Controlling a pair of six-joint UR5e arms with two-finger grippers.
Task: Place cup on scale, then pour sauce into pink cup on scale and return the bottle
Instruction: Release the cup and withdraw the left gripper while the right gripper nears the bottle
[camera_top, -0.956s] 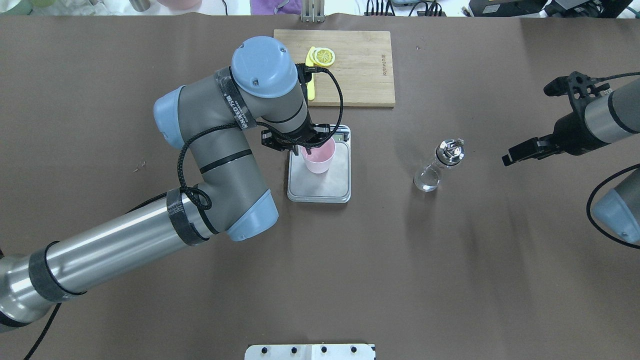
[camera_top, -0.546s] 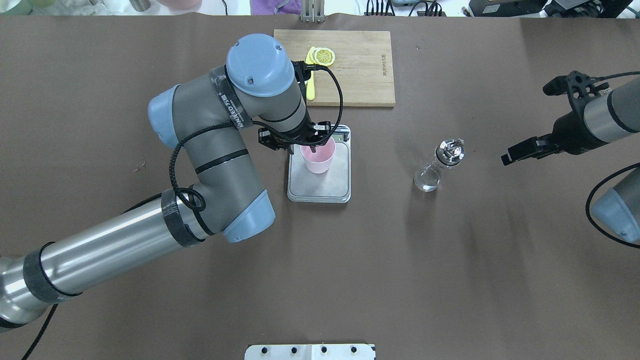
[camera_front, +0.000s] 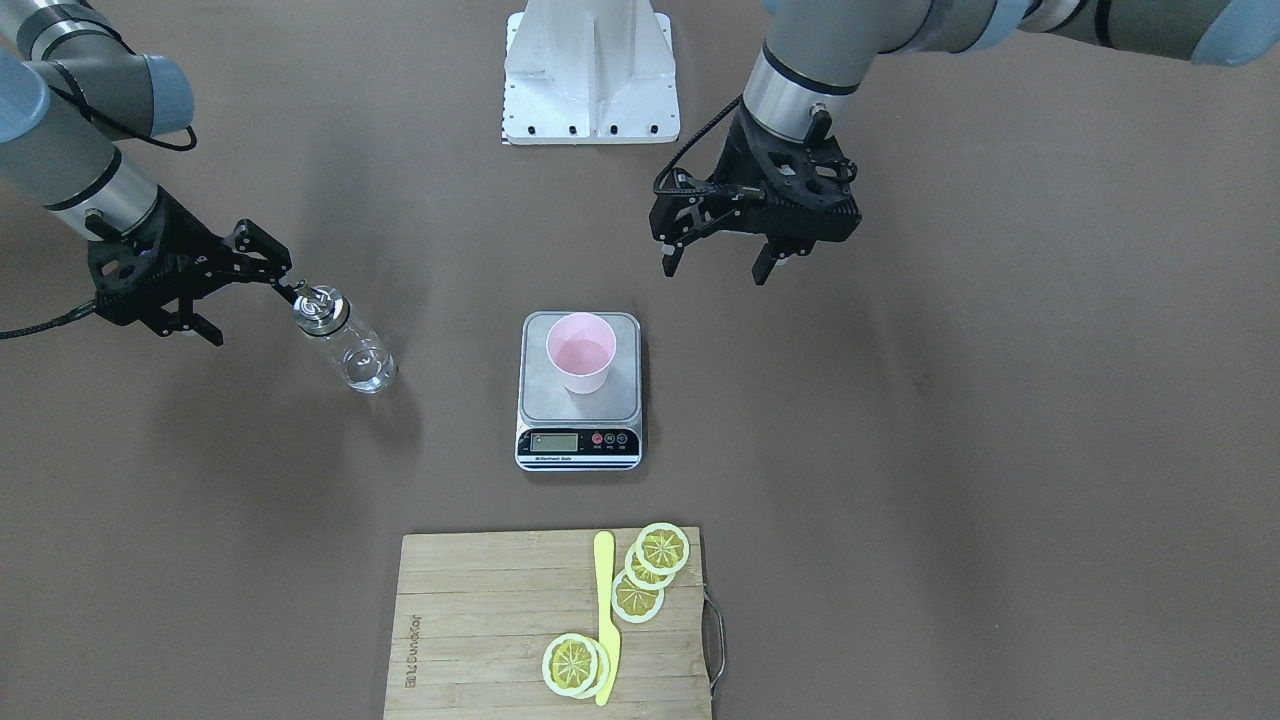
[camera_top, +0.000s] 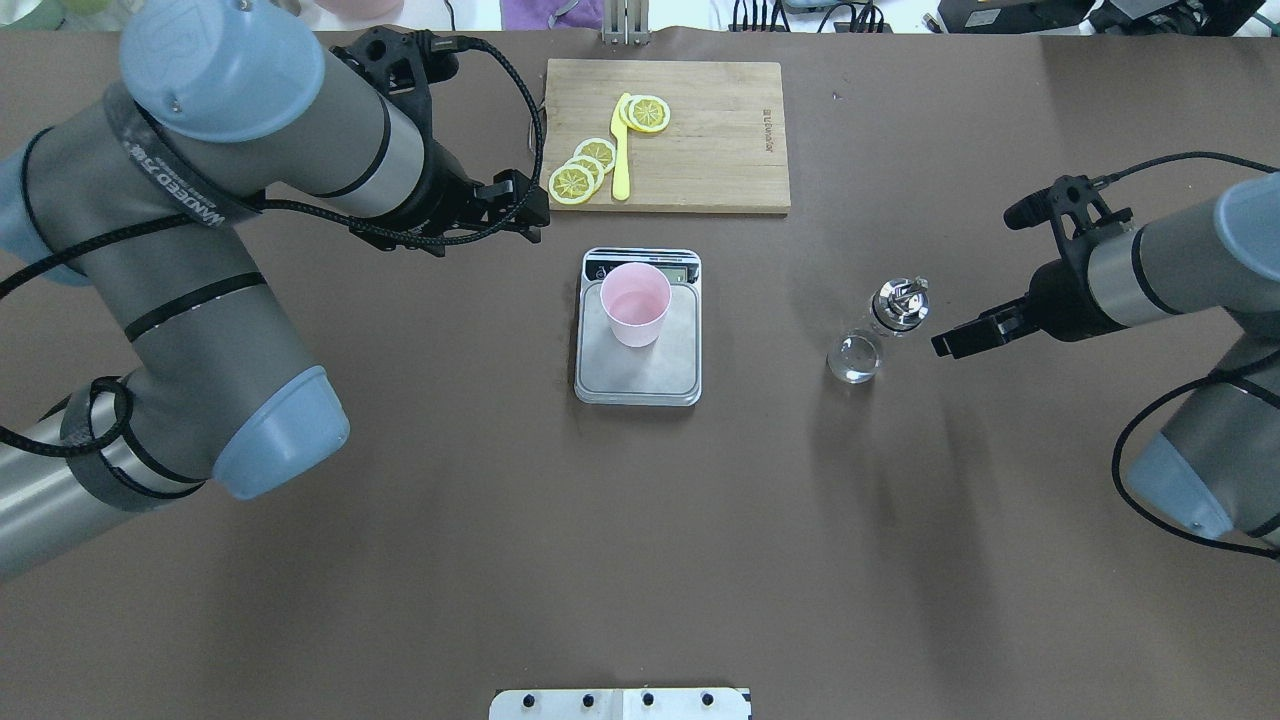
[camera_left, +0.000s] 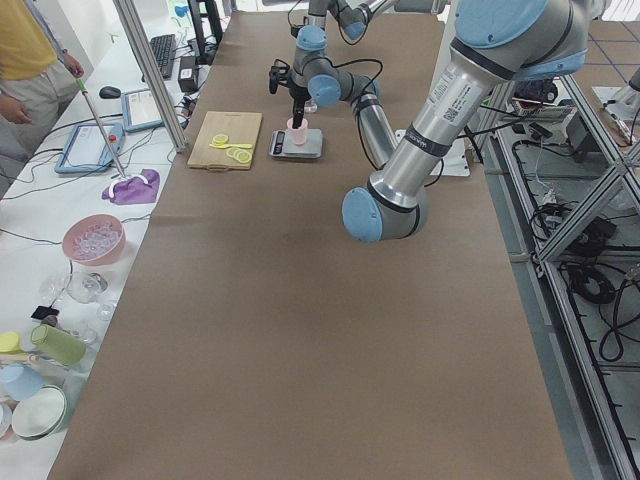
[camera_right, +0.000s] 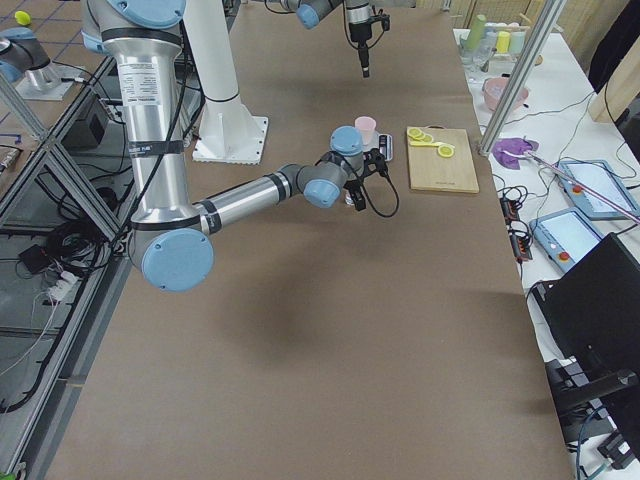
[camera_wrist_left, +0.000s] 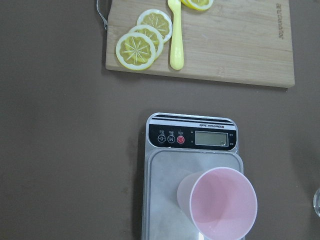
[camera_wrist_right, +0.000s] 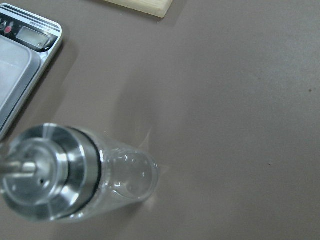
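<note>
Cup (camera_top: 635, 305) sits upright on the scale (camera_top: 640, 385), on the platform and clear of the display strip, so the placing step looks done.

Bottle (camera_top: 875, 335) stands on the bench (camera_top: 640, 560) off the scale's robot-right side, well apart from it. Its long axis is vertical, with the metal cap and spout on top.

Right claw (camera_front: 255, 312) is further out from the scale on that same side, just beyond the bottle, so the bottle lies between this claw and the scale. The fingers are spread and hold nothing. In the front-facing view one fingertip is level with the cap and very close to it; whether they touch can't be told. The glass body is not yet between the fingers. In the right wrist view the bottle sits low and left of frame, so it is off the claw's centreline.

Left claw (camera_front: 714, 272) is off the scale's opposite side, raised, with its fingers spread and empty, well clear of the cup.

Judgement: the right arm is far nearer the bottle, so the pick is its job. It needs a short move toward the scale, dropping to straddle the glass body below the cap, with the squeeze across the vertical axis. A nudge at the cap could tip the bottle.
</note>
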